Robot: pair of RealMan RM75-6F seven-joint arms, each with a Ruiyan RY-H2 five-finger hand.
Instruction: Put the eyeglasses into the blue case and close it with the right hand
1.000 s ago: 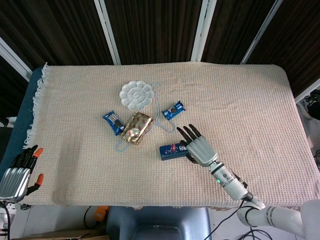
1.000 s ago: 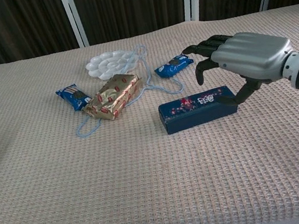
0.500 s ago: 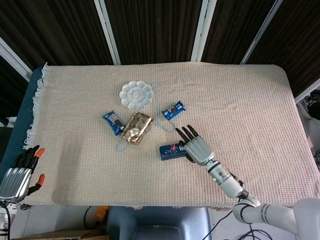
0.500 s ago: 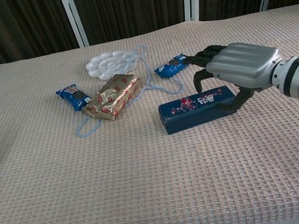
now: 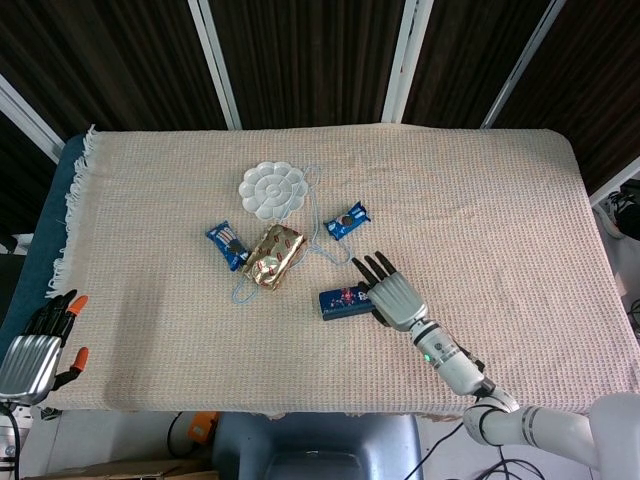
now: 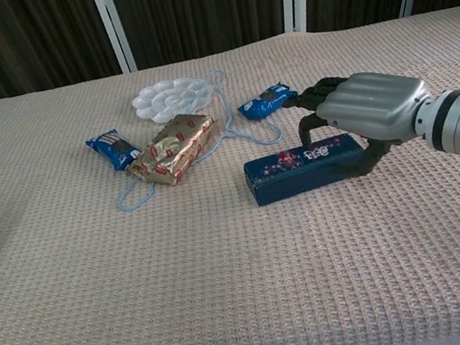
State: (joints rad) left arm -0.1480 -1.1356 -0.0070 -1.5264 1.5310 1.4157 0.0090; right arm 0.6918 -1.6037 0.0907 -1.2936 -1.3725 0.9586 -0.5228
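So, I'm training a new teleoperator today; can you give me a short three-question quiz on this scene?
1. True or false: the blue case is shut.
2. Which lies nearest the white palette? A) gold-wrapped packet B) blue case C) left hand
3. Fill in: the right hand has its fingers over the case's ____ end.

Key
1. True; its lid is down.
2. A.
3. Right, as the chest view shows it; the left hand hangs off the table edge.

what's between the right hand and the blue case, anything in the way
Nothing visible. The right hand is already at the right end of the blue case, fingers arched over its top. The snack packets, gold box and cord lie apart, to the left.
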